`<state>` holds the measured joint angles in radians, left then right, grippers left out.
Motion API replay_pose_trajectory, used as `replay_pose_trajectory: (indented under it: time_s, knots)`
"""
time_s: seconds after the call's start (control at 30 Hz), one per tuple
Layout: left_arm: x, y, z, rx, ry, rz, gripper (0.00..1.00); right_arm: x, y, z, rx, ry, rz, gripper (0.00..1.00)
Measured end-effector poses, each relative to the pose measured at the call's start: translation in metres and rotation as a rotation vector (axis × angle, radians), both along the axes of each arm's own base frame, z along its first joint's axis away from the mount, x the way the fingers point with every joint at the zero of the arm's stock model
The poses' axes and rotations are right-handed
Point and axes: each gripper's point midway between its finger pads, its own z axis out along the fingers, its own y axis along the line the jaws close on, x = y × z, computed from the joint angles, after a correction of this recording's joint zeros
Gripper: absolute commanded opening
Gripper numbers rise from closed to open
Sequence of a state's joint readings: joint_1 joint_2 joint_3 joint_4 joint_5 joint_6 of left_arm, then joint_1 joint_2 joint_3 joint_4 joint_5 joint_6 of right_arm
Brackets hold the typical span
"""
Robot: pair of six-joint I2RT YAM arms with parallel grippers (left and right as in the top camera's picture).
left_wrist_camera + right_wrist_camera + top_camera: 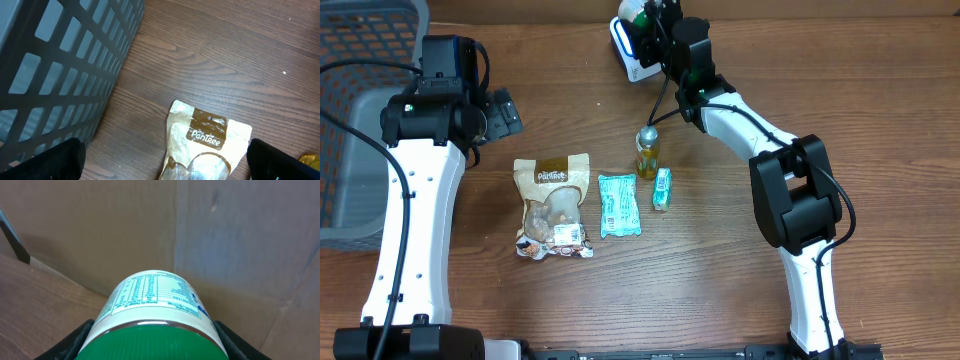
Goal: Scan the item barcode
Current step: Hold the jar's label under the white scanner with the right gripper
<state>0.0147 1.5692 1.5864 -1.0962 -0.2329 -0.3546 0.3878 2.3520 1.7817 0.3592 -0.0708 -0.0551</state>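
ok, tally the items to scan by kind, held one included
Pantree snack pouch: 1
Teal packets: 2
Small bottle: 1
Green-lidded jar, held in the right gripper: 1
Total: 5

bottle (155,300): lid cut by bottom edge, print unreadable | pouch (207,135): lower half off-frame | basket (360,30): cut by left edge

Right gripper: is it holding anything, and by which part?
Yes: the white bottle, clamped across its sides near the green lid end.
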Motion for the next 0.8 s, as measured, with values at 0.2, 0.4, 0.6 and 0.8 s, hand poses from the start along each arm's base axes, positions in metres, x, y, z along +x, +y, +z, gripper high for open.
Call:
replay_pose_trajectory:
  time_s: [0.2,0.4,0.6,0.8]
  knots:
    - [0.0,0.0,0.0,0.0,0.0,0.0,1.0,0.0,0.0,-0.006,-0.005,0.011,0.0,0.04]
    - [0.0,0.0,0.0,0.0,0.0,0.0,0.99,0.003,0.001,-0.034,-0.018,0.043,0.0,0.04]
    - [0.0,0.0,0.0,0.0,0.0,0.0,1.0,0.003,0.001,-0.041,-0.023,0.055,0.0,0.04]
    - [0.0,0.0,0.0,0.0,0.0,0.0,1.0,0.003,0.001,-0.041,-0.022,0.053,0.0,0.04]
